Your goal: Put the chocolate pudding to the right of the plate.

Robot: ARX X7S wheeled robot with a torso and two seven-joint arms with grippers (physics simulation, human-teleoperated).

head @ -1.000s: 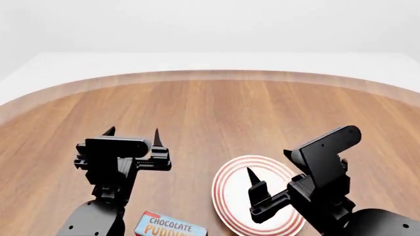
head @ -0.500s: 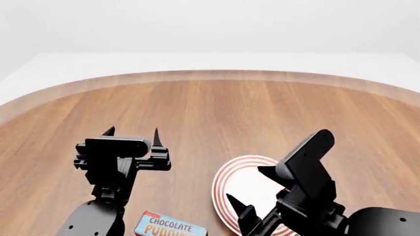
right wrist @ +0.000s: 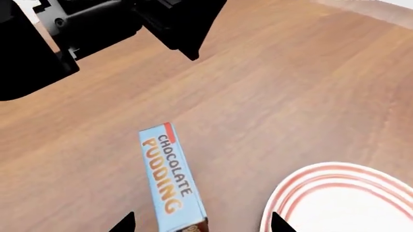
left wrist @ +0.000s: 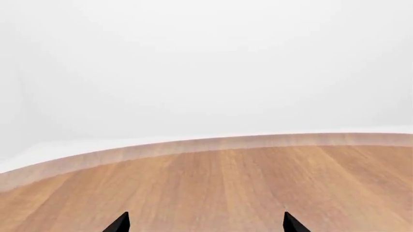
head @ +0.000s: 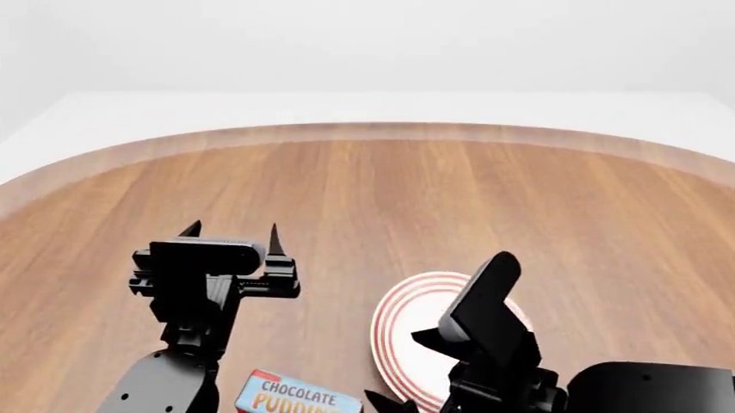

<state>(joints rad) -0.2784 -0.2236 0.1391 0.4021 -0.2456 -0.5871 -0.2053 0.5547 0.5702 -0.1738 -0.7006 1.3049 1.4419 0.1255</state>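
The chocolate pudding (head: 296, 397), a carton with a light-blue top and orange and white lettering, lies at the near edge of the head view, left of the plate (head: 404, 320). The plate is white with red rings, and my right arm (head: 488, 323) partly covers it. In the right wrist view my right gripper (right wrist: 203, 223) is open above the table. Its two fingertips stand on either side of the near end of the pudding (right wrist: 169, 179), with the plate (right wrist: 348, 198) beside it. My left gripper (head: 232, 231) is open and empty, left of and beyond the pudding.
The round wooden table (head: 379, 198) stretches far ahead to its curved rim (left wrist: 213, 143), with white floor beyond. My left arm (right wrist: 96, 24) shows dark beyond the pudding in the right wrist view.
My right arm has swung left and down across the plate, bringing its gripper over towards the pudding. The left arm, pudding and plate have not moved.
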